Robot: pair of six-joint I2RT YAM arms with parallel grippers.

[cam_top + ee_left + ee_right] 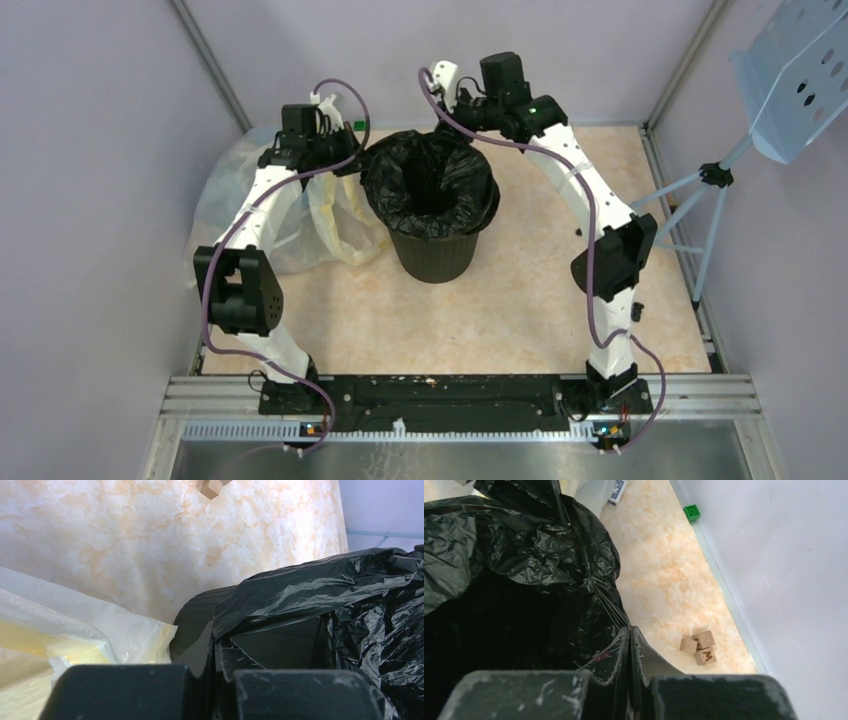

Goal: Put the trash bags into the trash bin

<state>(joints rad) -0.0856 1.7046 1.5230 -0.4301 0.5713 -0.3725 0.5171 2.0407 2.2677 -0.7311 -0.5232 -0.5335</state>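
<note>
The trash bin (435,255) stands at mid-table, round, black and ribbed. The glossy black trash bag (430,170) lines it, its edge bunched over the rim. My left gripper (352,160) is at the bin's left rim. In the left wrist view it (214,630) is shut on the bag's edge (310,585), beside the ribbed bin wall (197,612). My right gripper (468,122) is at the far right rim. In the right wrist view it (630,629) is shut on the bag (524,555), which pulls taut from its tips.
A big translucent pale-yellow bag (270,215) lies left of the bin, against my left arm, and shows in the left wrist view (50,640). Wooden blocks (698,647) and a green block (692,512) lie by the back wall. A light-blue perforated stand (800,70) is at right.
</note>
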